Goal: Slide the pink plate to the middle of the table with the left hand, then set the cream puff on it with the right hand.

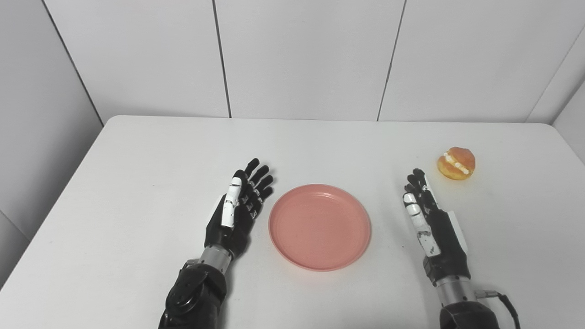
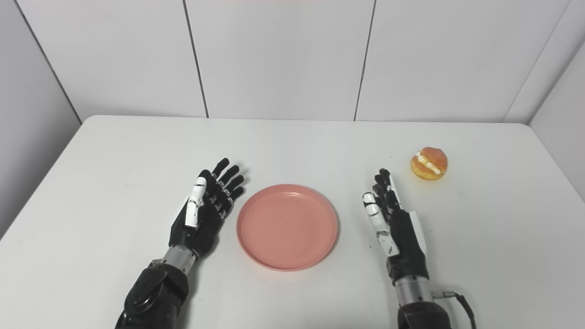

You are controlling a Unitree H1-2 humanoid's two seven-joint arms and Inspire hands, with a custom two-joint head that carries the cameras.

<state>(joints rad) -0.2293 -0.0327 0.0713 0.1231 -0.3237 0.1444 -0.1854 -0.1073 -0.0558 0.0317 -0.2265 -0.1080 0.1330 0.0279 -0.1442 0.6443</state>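
White desk [image 1: 137, 192] with rounded far corners before us, pale panelled wall [image 1: 301, 55] behind it split by dark vertical seams, angled side walls closing in, soft even light we see throughout

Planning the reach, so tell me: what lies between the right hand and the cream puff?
Nothing: only bare table separates the right hand from the cream puff, clear in both eye views.

No text, label, brand, number or sign can be read in either view.
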